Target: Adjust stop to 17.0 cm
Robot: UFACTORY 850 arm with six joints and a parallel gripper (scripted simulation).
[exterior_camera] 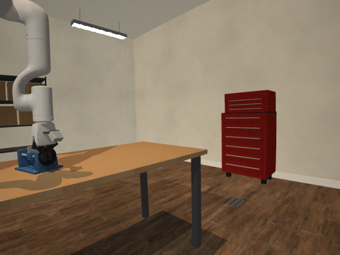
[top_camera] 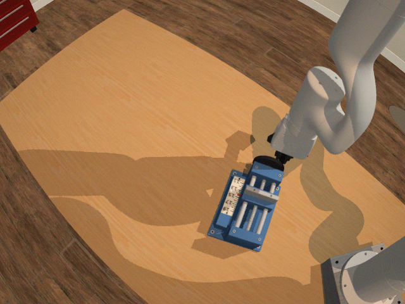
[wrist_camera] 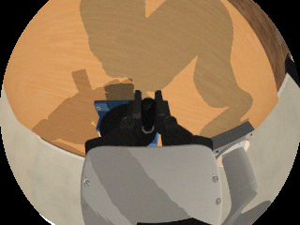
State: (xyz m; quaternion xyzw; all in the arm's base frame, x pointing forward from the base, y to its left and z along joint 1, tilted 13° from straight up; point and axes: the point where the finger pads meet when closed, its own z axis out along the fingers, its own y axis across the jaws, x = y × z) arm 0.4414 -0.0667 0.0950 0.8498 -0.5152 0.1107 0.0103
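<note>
A blue slide fixture (top_camera: 243, 235) (exterior_camera: 26, 167) stands on the wooden table (top_camera: 114, 98) (exterior_camera: 123, 156). It has three pale rods, a grey stop bar (top_camera: 261, 194) across them and a white scale strip (top_camera: 233, 195) on its left side. A small red pointer (top_camera: 238, 194) on the stop sits beside the scale's middle marks. A black handwheel (top_camera: 267, 162) (exterior_camera: 47, 157) sits at the fixture's far end. My gripper (top_camera: 280, 158) (exterior_camera: 43, 149) (wrist_camera: 147, 98) comes down on the handwheel from above and is shut on it.
A red tool chest (exterior_camera: 248, 134) (top_camera: 14, 18) stands on the floor by the wall. The arm's grey base (top_camera: 353, 278) is at the table's near right corner. A shelf with boxes (exterior_camera: 8, 109) is behind the arm.
</note>
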